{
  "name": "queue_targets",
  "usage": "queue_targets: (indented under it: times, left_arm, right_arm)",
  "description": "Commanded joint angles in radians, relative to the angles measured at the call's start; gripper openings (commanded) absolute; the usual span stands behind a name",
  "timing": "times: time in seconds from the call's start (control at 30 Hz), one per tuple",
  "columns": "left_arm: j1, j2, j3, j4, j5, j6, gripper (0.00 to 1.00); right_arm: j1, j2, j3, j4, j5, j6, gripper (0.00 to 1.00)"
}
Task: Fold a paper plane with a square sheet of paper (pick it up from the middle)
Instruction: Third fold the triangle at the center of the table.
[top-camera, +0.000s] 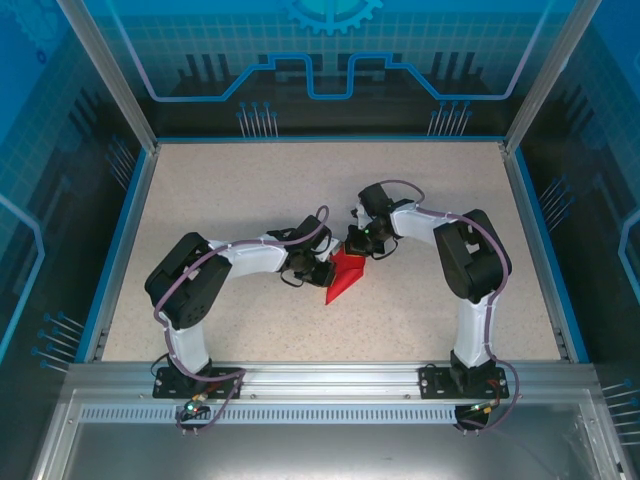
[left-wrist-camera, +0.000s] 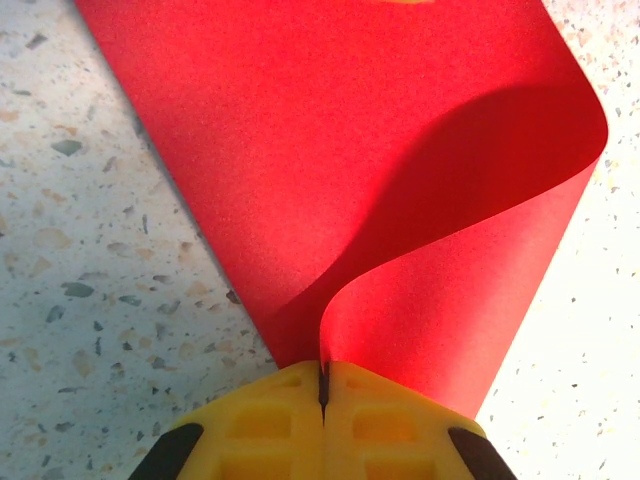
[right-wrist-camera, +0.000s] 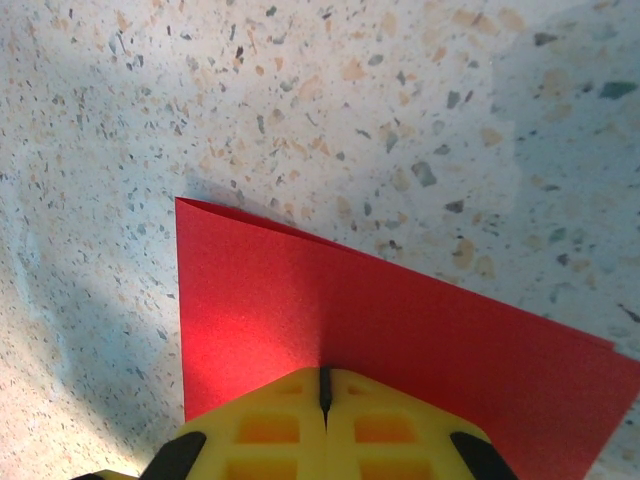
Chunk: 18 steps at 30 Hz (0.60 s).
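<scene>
The square sheet of paper (top-camera: 344, 275), half folded, is at the middle of the worktop (top-camera: 250, 190). The left fingers (left-wrist-camera: 270, 420) pinch its curled flap, probably to fold it; the right fingers (right-wrist-camera: 380, 420) clamp the other edge steady.

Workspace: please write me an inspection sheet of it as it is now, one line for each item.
Surface: speckled table, flat, no marks seen.
Job's things: red paper, partly folded into a wedge whose tip points to the near edge; one flap curls up from the table.
Clutter: nothing seen.
Grippers: left gripper shut on the curled flap; right gripper shut on a flat folded edge of the paper.
Cables: purple cables run along both arms in loose loops, none on the paper.
Surroundings: blue printed walls on three sides; metal rail carries the arm bases.
</scene>
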Motion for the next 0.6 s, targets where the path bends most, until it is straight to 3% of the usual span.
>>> queue_targets:
  times: [0.0,0.57]
  left_arm:
    - [0.0,0.024,0.018,-0.036,-0.018,0.022,0.02]
    - [0.0,-0.031,0.0,-0.017,-0.012,0.022,0.03]
  right_arm:
    - [0.007,0.049,0.003,-0.065,0.008,-0.013,0.0]
    - [0.006,0.051,-0.013,-0.046,0.0,-0.007,0.0]
